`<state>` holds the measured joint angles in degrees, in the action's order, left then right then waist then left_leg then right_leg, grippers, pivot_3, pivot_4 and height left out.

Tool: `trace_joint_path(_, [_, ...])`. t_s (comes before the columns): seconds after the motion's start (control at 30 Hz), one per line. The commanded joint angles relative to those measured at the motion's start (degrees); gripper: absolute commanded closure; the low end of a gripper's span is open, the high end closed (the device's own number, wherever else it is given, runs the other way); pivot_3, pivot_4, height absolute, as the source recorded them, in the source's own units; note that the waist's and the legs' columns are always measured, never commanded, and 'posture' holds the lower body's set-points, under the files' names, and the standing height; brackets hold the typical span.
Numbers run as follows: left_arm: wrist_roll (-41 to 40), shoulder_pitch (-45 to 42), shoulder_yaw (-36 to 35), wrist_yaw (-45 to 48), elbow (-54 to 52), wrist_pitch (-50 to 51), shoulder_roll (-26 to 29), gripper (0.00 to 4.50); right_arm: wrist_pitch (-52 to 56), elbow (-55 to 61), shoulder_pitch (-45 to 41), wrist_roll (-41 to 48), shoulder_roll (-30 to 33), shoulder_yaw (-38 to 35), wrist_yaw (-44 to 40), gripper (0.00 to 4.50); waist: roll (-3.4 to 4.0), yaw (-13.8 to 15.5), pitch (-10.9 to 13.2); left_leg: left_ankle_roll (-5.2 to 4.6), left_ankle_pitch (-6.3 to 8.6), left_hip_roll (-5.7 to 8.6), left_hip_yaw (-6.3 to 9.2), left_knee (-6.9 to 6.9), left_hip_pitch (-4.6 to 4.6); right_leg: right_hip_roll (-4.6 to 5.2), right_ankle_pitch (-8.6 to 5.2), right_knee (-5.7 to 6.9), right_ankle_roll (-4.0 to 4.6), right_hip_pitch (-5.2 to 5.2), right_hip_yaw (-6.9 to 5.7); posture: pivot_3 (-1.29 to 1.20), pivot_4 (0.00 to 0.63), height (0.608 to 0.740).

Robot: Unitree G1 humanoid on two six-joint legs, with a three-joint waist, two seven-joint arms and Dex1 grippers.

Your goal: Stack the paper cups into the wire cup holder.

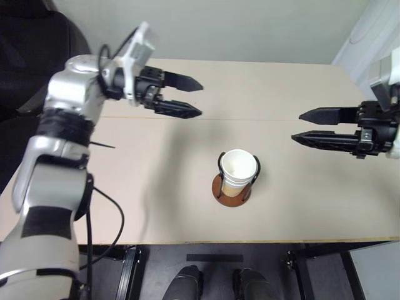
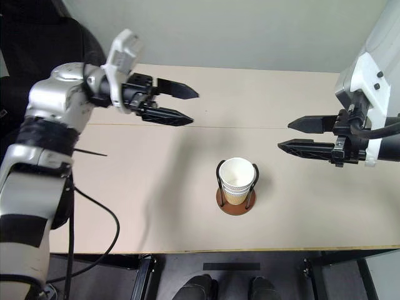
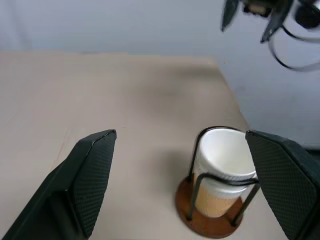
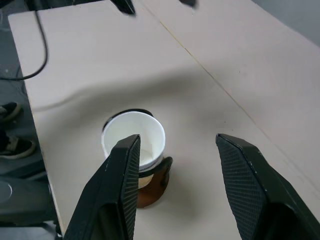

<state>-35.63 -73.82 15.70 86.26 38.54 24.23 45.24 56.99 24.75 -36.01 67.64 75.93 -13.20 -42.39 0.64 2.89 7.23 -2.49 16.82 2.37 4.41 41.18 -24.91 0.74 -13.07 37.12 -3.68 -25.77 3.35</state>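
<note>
Well, the biggest thing here is the table (image 1: pixel 187 200), a pale beige top with a faint seam running across it from side to side, its near edge trimmed in a lighter strip. Beyond its far edge stands a plain pale wall (image 1: pixel 250 28), and off the far left corner sits a dark chair (image 1: pixel 37 44). A black cable (image 1: pixel 109 219) loops down near the left front of the table.

Next come the two arms, both raised above the table and well apart from the holder. The left gripper (image 1: pixel 187 97) hangs over the far left of the tabletop, pointing across toward the right, its two black fingers spread wide with nothing between them. The right gripper (image 1: pixel 312 127) hangs on the opposite side of the holder, pointing back toward the left, fingers parted and likewise empty.

Smallest of all, the wire cup holder (image 1: pixel 232 190) stands upright near the middle of the table, somewhat toward the front edge and between the two grippers. It has a round reddish-brown base and thin dark wire loops rising on either side. Inside it sit the paper cups (image 1: pixel 239 169), nested into one stack: tan-yellow outside, white inside, with white rolled rims layered just under the top one. The stack's mouth faces up, about level with the tops of the loops.
</note>
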Motion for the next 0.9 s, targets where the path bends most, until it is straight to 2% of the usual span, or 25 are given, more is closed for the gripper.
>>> trace_joint_path(0.03, [-1.14, 4.0, -9.11, -6.93, -7.59, 5.72, 2.83, 0.05, -2.53, -3.87, -1.55, -4.55, -1.82, 0.49, -2.6, 2.12, 0.01, -0.03, 0.01, 0.0, 0.0, -0.07, 0.07, -0.02, 0.02, 0.1, 0.02, -0.04, 0.01, 0.0, 0.03, 0.0, 0.15, 0.74])
trace_joint_path(0.2, [-0.89, 12.17, -19.36, -16.76, -13.44, 9.52, 5.21, 0.05, -4.4, -9.28, -4.38, -11.82, -6.08, 4.16, -3.32, 2.12, -0.02, -0.07, -0.02, -0.01, -0.03, -0.04, 0.05, 0.05, 0.12, -0.04, 0.07, -0.03, 0.1, 0.11, -0.05, 0.0, 0.15, 0.74])
trace_joint_path(0.43, [2.44, 19.62, -30.5, -31.53, -14.06, 7.27, 6.01, 0.05, -9.77, -17.11, -4.53, -26.04, -12.85, 11.42, -3.08, 2.12, -0.02, -0.88, -0.02, -0.01, -0.04, -0.07, 0.04, -0.13, 0.88, -0.02, 0.1, -0.09, 0.16, 0.8, 0.01, 0.0, 0.15, 0.74])
trace_joint_path(0.6, [4.36, 23.95, -32.92, -36.98, -17.25, 6.77, 5.27, 0.05, -13.19, -20.4, -4.94, -33.95, -16.27, 14.6, -3.24, 2.12, -0.02, -0.89, -0.02, -0.01, -0.04, -0.07, 0.07, -0.11, 0.9, -0.02, 0.14, -0.12, 0.22, 0.84, -0.03, 0.0, 0.15, 0.74])
trace_joint_path(0.77, [4.24, 26.94, -33.8, -37.43, -19.86, 7.92, 5.72, 0.05, -12.58, -20.03, -5.12, -35.95, -20.39, 13.22, -2.66, 2.12, -0.02, -1.05, -0.02, 0.02, -0.05, -0.07, 0.05, -0.15, 0.9, -0.03, 0.18, -0.15, 0.29, 0.85, -0.02, 0.0, 0.15, 0.74])
trace_joint_path(0.9, [5.67, 24.42, -32.86, -38.63, -17.59, 6.51, 4.94, 0.05, -11.39, -18.15, -2.6, -36.27, -21.32, 11.07, -2.0, 2.12, -0.02, -0.87, -0.02, 0.04, -0.07, -0.07, 0.07, -0.16, 0.9, -0.03, 0.19, -0.17, 0.33, 0.87, -0.03, 0.0, 0.15, 0.74])
